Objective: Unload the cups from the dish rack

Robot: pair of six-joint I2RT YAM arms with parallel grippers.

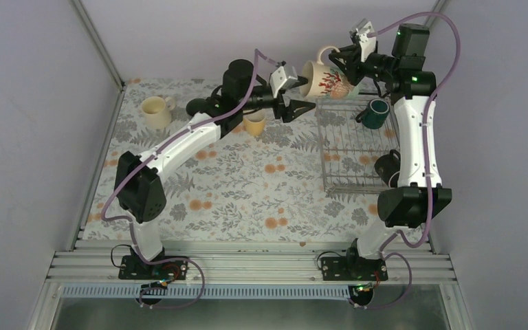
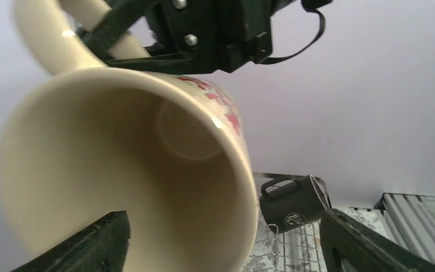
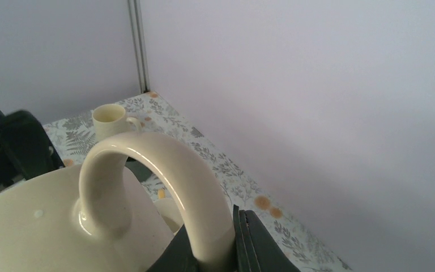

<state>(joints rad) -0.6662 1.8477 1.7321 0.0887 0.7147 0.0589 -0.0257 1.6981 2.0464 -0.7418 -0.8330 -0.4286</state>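
Cream mug with a red floral print (image 1: pixel 318 79) hung in the air at about 12 o'clock, over the far edge of the dish rack (image 1: pixel 357 148). Right gripper (image 1: pixel 338 69) was clamped tight on its handle. Left gripper (image 1: pixel 301 108) stood wide apart at the mug's mouth, gripping nothing; it read as a handover being set up.

Progress, as judged: plain cream mug (image 1: pixel 155 111) at 10 o'clock and yellow mug (image 1: pixel 254 124) at 11 o'clock sat on the table (image 1: pixel 247 185), out of the rack. To do: teal mug (image 1: pixel 377 113) at the rack's far end and black mug (image 1: pixel 388 167) on its 3 o'clock side.

Writing: the left wrist view showed a dark mug (image 2: pixel 291 203) with a small round emblem, too small to read. Which of the two racked mugs it was, I could not tell.
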